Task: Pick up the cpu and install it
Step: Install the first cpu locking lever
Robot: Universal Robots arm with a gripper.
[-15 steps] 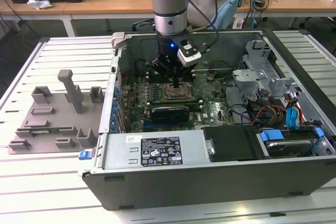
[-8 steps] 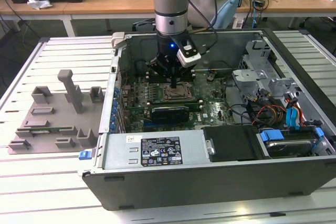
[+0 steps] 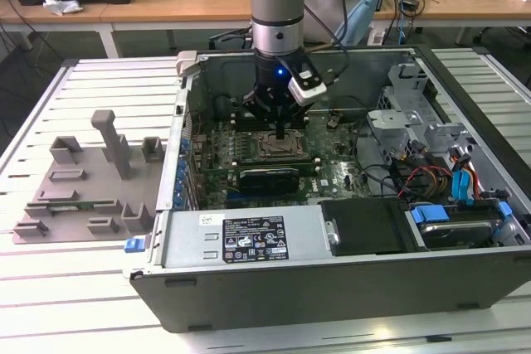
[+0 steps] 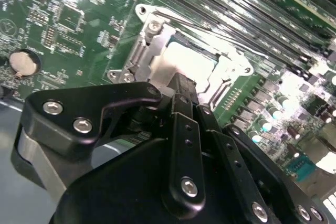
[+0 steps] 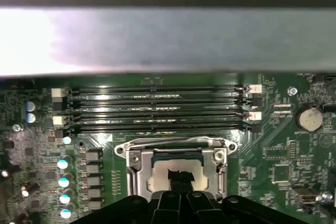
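The hand is narrow, fingertips close together, just above the cpu, which lies in the socket on the motherboard. Risk: if the cpu sits a bit off, pressure from the fingers could bend pins.

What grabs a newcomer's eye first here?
The arm plunging straight down into the open PC case, its gripper right over the socket mid-motherboard. In both wrist views the pale cpu lies inside the socket frame, directly beneath the gripper tip. On the exterior view's left, the grey tray sits on the table.
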